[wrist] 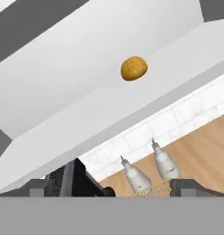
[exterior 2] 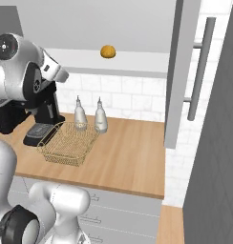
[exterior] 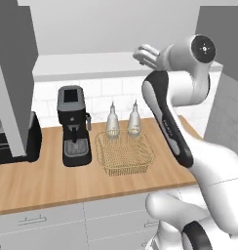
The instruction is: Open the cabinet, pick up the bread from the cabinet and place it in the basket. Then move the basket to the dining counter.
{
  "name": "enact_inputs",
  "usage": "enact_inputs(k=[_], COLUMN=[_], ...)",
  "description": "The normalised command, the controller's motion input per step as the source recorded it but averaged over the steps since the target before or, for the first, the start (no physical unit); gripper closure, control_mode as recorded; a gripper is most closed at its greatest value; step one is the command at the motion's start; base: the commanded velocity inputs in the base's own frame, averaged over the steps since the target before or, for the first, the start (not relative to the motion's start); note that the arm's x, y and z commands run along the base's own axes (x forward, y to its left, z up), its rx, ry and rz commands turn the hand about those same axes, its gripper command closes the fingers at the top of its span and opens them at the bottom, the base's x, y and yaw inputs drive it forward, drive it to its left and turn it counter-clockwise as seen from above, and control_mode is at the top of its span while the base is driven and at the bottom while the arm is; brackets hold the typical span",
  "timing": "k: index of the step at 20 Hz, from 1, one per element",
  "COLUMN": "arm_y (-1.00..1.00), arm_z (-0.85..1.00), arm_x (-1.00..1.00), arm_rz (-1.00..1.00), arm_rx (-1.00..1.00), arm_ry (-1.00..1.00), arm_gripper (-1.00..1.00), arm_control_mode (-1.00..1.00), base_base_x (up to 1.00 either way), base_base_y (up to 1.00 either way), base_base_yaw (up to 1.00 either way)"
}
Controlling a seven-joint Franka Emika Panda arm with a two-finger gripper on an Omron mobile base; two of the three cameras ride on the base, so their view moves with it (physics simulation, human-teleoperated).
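The cabinet stands open, its left door and right door both swung out, and the right door's bar handle faces me. The bread, a small golden roll, rests on the cabinet's white shelf; the hand view has the bread ahead and apart from the fingertips. My gripper is open and holds nothing, raised at shelf height to the left of the roll. The tan wire basket sits empty on the wooden worktop below. The dining counter is out of view.
Two pale bottles stand just behind the basket. A black coffee machine stands to the basket's left, and another dark appliance lies farther left. Grey drawers run under the worktop.
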Motion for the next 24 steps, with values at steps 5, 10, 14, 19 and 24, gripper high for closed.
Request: enact_inputs(k=[5,10,14,19,24], arm_y=[-0.87,-0.78,-0.24,0.06,0.01], arm_z=[0.14,0.85,0.54,-0.22,-0.33], arm_x=[0.57,0.38,0.19,0.42,0.59], arm_rz=[-0.25,-0.08,0.02,0.07,0.05], arm_rx=[-0.12,-0.03,0.0,-0.05,-0.09], arm_ry=[-0.25,0.27,0.28,0.1,-0.07], arm_gripper=[-1.0,-1.0,-1.0,-1.0,-1.0], arm_control_mode=[-1.0,-1.0,-1.0,-1.0,-1.0], base_base_x=[0.0,0.0,0.0,0.0,0.0], base_base_y=[0.0,0.0,0.0,0.0,0.0], base_base_yaw=[0.0,0.0,0.0,0.0,0.0])
